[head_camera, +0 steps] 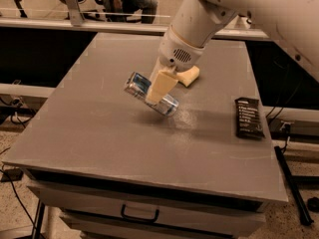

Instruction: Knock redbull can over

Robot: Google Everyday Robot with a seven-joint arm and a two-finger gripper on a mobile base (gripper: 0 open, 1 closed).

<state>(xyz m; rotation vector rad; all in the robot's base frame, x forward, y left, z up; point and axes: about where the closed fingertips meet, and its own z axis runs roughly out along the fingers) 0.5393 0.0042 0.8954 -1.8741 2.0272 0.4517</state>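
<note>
The redbull can (137, 85), slim, silver and blue, is tilted far over to the left near the middle of the grey table (89, 133). Its top end points up-left and its lower end (169, 107) is at or just above the tabletop. My gripper (155, 94) comes down from the white arm at the upper right and is opening at the can's middle. One cream finger (160, 84) lies across the front of the can; the other finger is hidden behind it.
A pale yellow sponge (189, 75) lies just behind the gripper. A flat black snack-bar wrapper (248, 117) lies near the table's right edge. Drawers (139, 213) sit under the table's front edge. Rails and cables run behind and beside the table.
</note>
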